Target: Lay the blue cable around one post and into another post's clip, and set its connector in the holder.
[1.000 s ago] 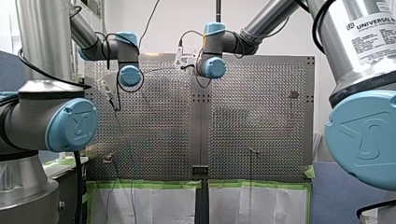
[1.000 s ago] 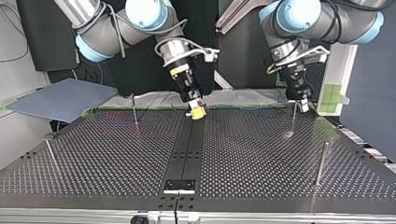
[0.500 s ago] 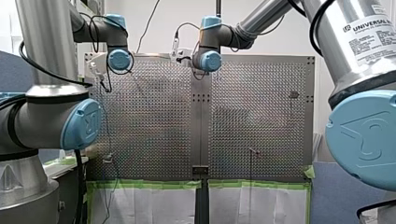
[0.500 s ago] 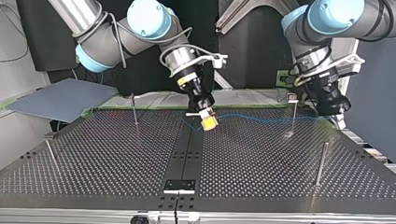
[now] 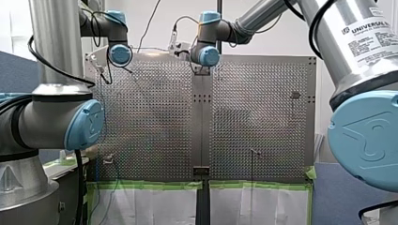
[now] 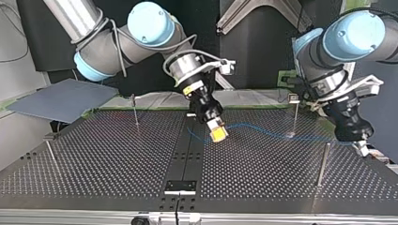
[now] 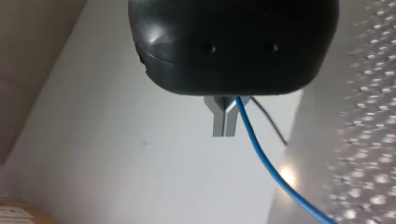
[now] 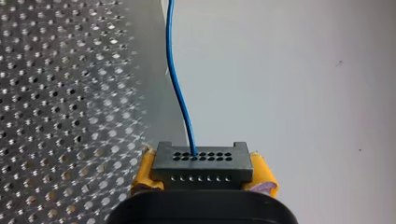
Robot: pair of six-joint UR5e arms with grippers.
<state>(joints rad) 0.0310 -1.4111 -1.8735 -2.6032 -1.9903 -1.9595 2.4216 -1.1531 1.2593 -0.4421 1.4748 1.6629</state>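
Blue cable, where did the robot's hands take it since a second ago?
Both hands came away from the far edge of the table, toward the top view's camera: my right hand with the connector, my left hand also toward that view's right. The blue cable now stretches between them. The posts stayed.

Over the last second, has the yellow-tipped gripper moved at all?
Yes. In the top view my right gripper moved nearer the camera and rightward, away from the far thin post.
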